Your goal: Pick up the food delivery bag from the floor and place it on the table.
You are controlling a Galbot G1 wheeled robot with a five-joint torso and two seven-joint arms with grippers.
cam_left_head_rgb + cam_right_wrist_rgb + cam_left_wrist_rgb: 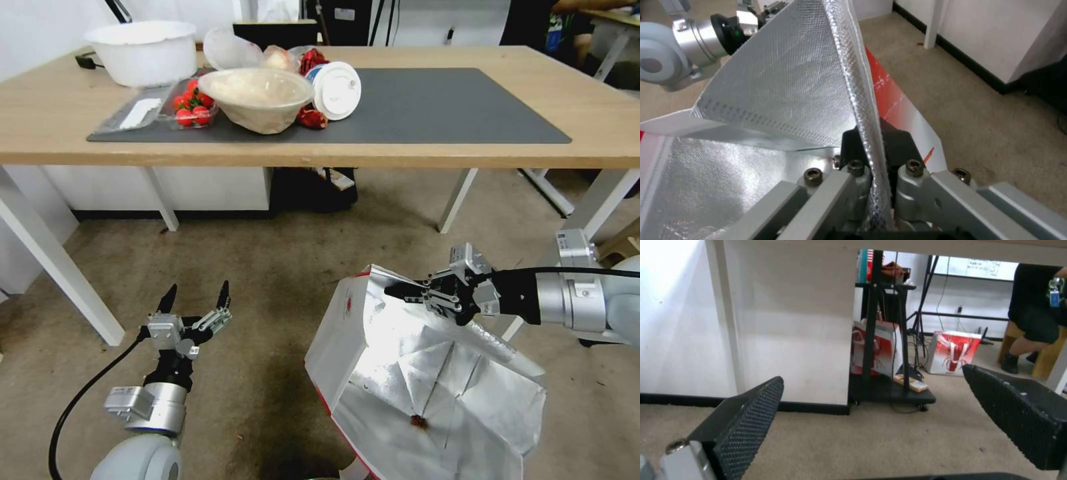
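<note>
The large white paper food delivery bag with red sides and foil lining (427,380) hangs off the floor before the light-wood bench (400,157), looking light and crushable. The right pincer (408,291) is clenched on its stiffer folded rim; beside the bag, the left pincer (195,297) gapes, released.

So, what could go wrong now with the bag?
The right hand pinches only the thin top edge of the food delivery bag, so the paper might tear or slip. The bag hangs open and tilted, so it may swing. The table's left side is crowded with bowls; the left hand waits open.
</note>
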